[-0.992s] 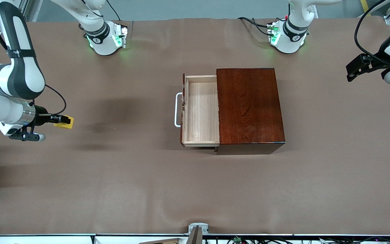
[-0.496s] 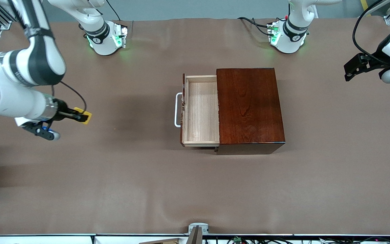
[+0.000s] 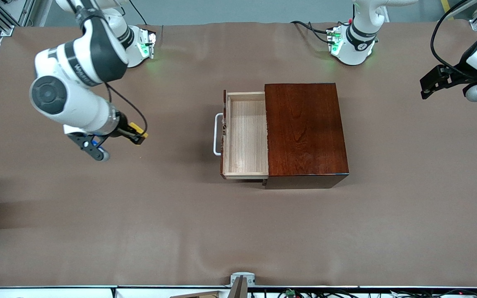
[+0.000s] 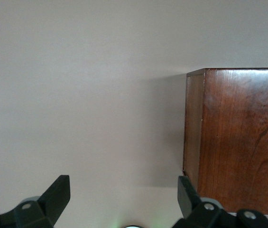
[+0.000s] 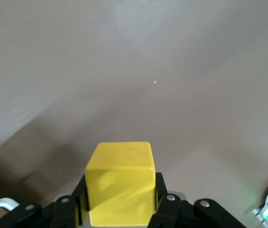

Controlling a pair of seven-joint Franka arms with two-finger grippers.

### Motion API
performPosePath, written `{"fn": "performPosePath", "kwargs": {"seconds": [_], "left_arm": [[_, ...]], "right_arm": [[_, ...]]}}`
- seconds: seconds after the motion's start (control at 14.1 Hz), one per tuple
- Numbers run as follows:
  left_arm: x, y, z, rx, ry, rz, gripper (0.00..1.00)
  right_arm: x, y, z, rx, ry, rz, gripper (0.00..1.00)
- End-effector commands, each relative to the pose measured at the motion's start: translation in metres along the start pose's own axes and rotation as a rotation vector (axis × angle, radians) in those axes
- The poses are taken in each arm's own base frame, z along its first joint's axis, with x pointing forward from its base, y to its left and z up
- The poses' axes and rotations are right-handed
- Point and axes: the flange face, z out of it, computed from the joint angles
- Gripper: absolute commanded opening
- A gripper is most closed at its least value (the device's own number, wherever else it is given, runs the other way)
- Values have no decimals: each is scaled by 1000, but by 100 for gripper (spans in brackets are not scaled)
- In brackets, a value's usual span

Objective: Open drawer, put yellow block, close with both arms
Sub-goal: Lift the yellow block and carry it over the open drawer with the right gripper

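The yellow block (image 3: 141, 135) is clamped in the right gripper (image 3: 138, 136) above bare table for transfer to the open drawer (image 3: 244, 134) — the left gripper (image 3: 429, 85), fingers spread, is held waiting.

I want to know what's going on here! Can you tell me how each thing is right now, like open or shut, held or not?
drawer: pulled open, nothing in it.
wooden box: resting on the table, drawer sticking out toward the right arm's end.
yellow block: held up in the air over the bare table.
right pincer: shut on the yellow block.
left pincer: open, holding nothing, waiting over the left arm's end of the table.
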Motion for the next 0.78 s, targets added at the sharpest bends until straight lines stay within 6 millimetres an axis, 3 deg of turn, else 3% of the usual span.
{"fn": "performPosePath", "kwargs": {"seconds": [0.0,0.42,0.71], "left_arm": [[-6,-1,-2,-17,11,14,100],[-6,-2,-5,-15,19,13,100],[-6,-2,-5,-15,17,13,100]], "right_arm": [[-26,-16,-13,25,1,75,3],[-96,-64,-24,135,7,278,3],[-130,-93,-7,147,-1,355,3]]}}
